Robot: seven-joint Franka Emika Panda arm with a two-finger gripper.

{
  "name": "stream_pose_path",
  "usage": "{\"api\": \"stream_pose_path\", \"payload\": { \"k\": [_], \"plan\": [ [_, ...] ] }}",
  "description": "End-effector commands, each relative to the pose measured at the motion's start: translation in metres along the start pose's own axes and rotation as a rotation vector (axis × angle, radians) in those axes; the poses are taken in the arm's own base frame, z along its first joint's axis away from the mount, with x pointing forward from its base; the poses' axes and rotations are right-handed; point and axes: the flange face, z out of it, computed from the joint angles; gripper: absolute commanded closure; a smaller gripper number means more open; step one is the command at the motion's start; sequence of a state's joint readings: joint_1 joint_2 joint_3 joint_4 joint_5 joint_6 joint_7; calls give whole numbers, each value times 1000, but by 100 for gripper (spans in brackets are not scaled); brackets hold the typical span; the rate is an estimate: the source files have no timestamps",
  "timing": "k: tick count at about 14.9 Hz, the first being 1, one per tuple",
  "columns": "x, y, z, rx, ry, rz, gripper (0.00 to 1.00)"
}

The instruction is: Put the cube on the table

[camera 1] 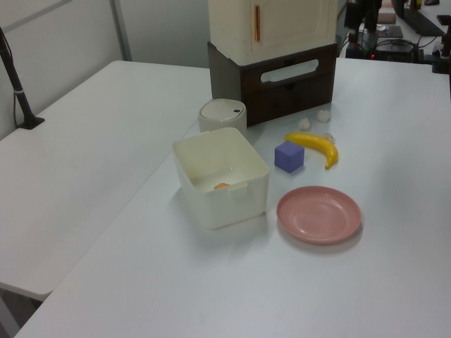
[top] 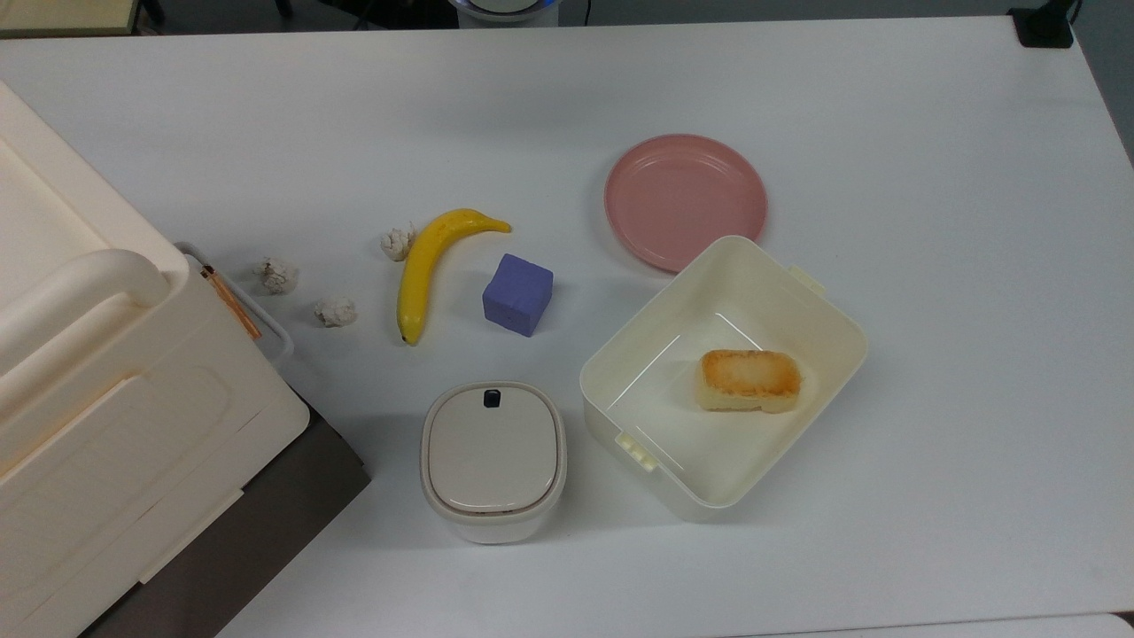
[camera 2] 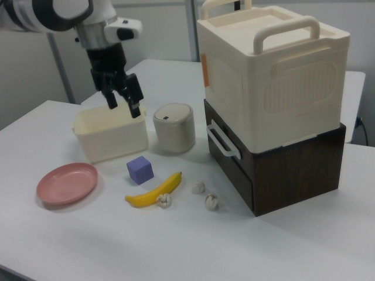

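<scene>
Cube (top: 518, 294) sits flat on the white table (top: 930, 266), nothing touching it; gripper (camera 2: 122, 100) raised well above the table, fingers spread, holding nothing.
Top view: cube lies between the banana (top: 431, 262) on the top view's left and the cream open box (top: 722, 377) on the top view's right, apart from both; pink plate (top: 686, 200) is up-right of it, the lidded round container (top: 493, 459) below it. Bread piece (top: 749, 380) lies inside the box. Three small crumpled white balls (top: 335, 311) lie left of the banana, near the big cream case on a dark base (top: 106, 416). Right view: gripper hangs in front of the box, pointing down, cube well below it on the table.
</scene>
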State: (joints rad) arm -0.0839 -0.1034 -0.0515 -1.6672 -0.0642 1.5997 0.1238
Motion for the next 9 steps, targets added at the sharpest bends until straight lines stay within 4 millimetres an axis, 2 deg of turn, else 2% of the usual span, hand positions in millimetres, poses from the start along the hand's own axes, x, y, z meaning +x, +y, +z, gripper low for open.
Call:
{"api": "stream_pose_path", "payload": {
  "k": [1, 3, 6, 9],
  "plan": [
    [1, 19, -15, 54, -1, -19, 0],
    [5, 29, -15, 83, 17, -60, 0],
    [8, 57, -19, 161, 59, -16, 0],
    [8, 58, -20, 161, 60, -32, 0]
  ]
}}
